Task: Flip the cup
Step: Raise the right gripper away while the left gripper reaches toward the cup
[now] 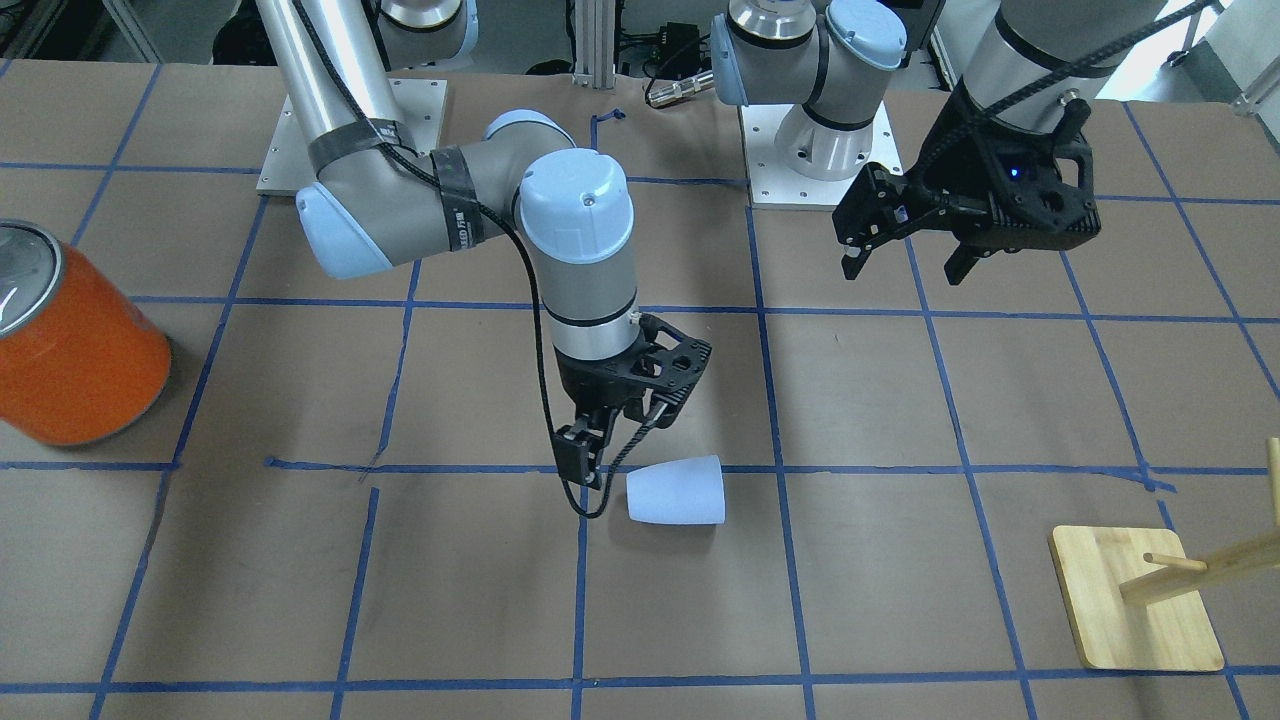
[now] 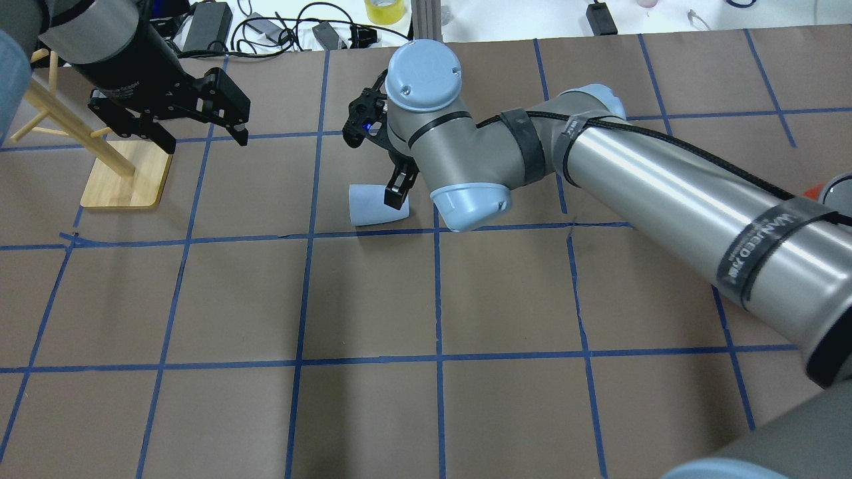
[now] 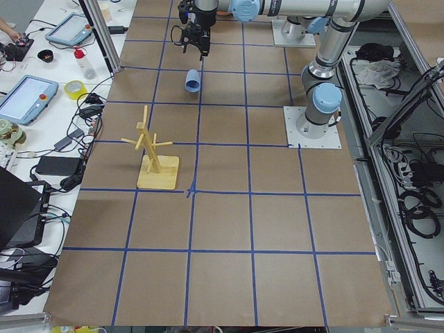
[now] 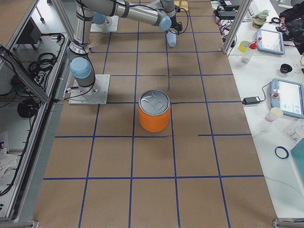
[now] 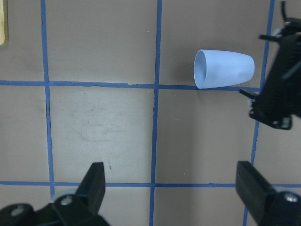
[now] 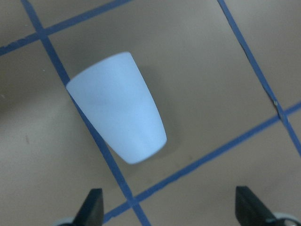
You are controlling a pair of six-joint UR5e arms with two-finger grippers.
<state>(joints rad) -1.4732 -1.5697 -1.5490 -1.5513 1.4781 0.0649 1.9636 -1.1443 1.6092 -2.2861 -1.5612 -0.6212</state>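
The cup [image 1: 675, 490] is a pale blue tumbler lying on its side on the brown table, also seen in the overhead view [image 2: 373, 206] and the left wrist view [image 5: 225, 69]. My right gripper [image 1: 610, 445] is open and empty, hanging well above the table beside the cup's narrow closed end. In the right wrist view the cup [image 6: 117, 106] lies ahead of the spread fingers [image 6: 91, 207], not between them. My left gripper [image 1: 905, 262] is open and empty, held high and well away from the cup, looking down on it.
A large orange can with a silver top [image 1: 75, 345] stands on the robot's far right. A wooden peg stand on a square base [image 1: 1135, 600] stands on its far left, close under the left arm in the overhead view [image 2: 123, 183]. Blue tape lines grid the table.
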